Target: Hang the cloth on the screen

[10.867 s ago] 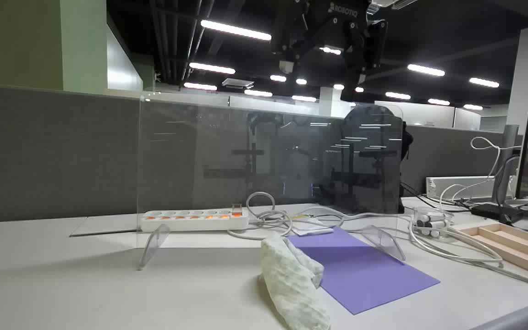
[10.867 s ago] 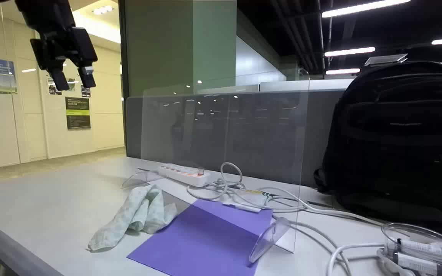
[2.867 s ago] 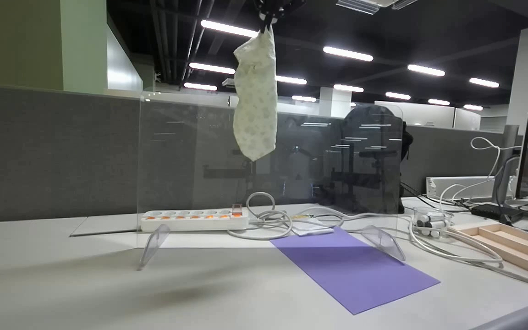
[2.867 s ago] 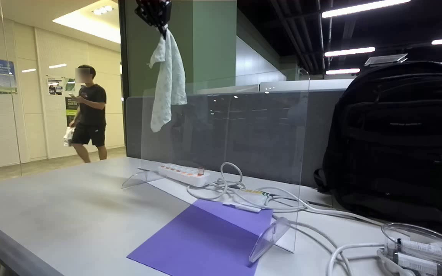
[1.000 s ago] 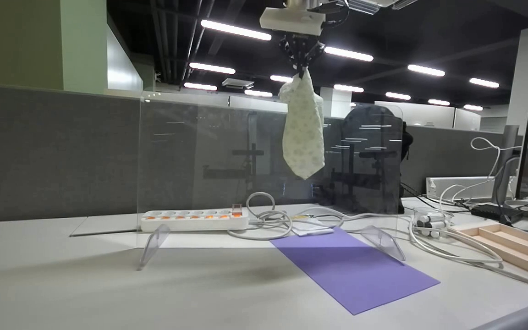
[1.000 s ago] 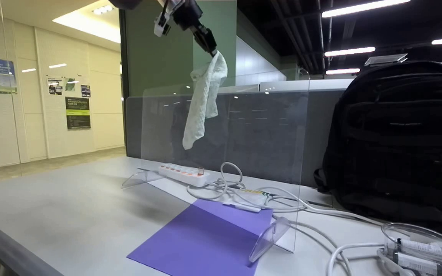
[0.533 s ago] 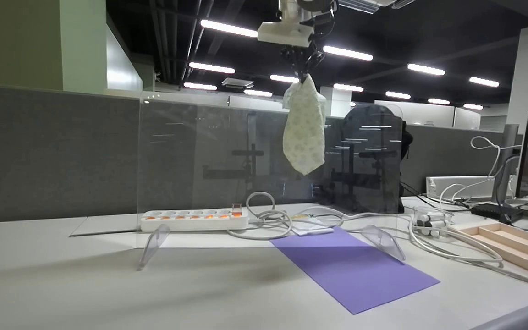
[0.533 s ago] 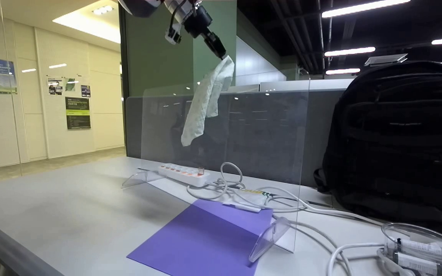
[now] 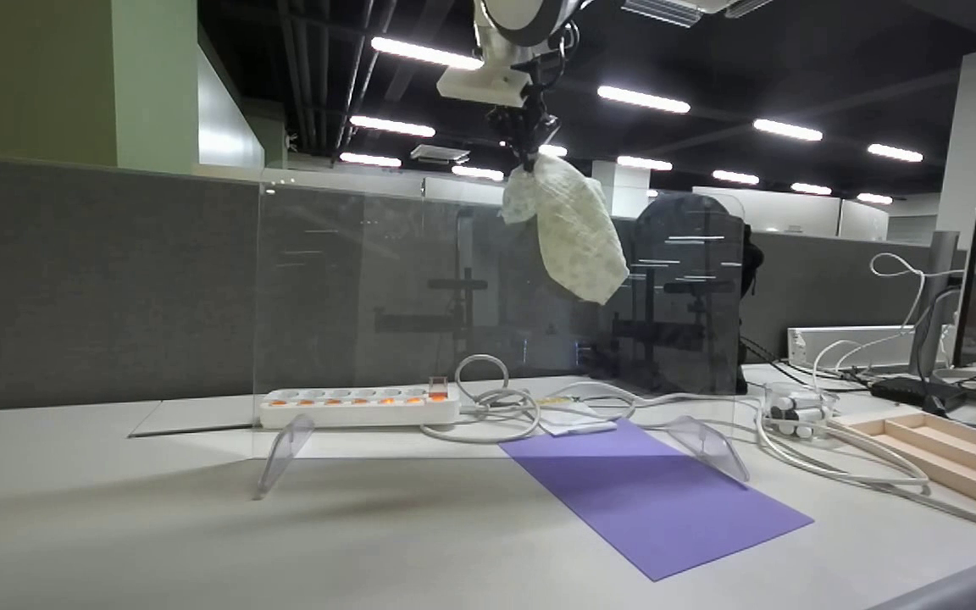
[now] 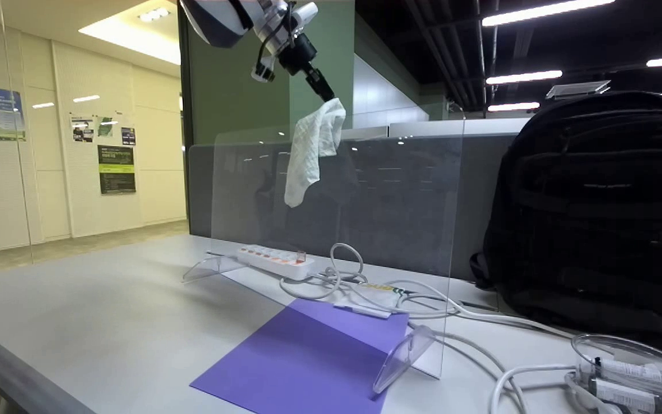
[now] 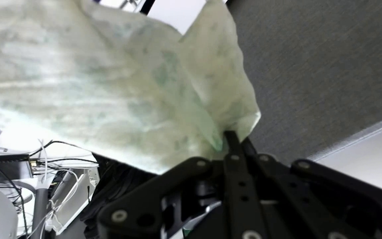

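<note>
The pale patterned cloth [image 10: 308, 152] hung from my gripper [image 11: 239, 139], well above the desk [image 9: 158, 542] and right at the upper edge of the clear freestanding screen [image 9: 369, 296]. My jaws were clamped together on a gathered bit of it. A long tail and a shorter flap drooped from that pinch; I could not tell whether they straddled the edge, nor whether fabric touched screen.

That was my chief worry. I took this for the draping step, most of the way through the task, and if I let go with too little fabric across, the longer tail would likely pull the whole piece down onto the desk or the purple sheet [image 9: 666, 517]. A see-through edge was easy to misjudge, too. Even with a fair drape, a fold caught on my fingers [image 11: 232, 143] could come away with me on my retreat. Pushing low carried another risk: the screen stood on two slim clear feet [image 9: 285, 453], and a knock near its top might rock it back toward the power strip [image 9: 359, 413] and the grey partition [image 9: 98, 288] beyond.
</note>
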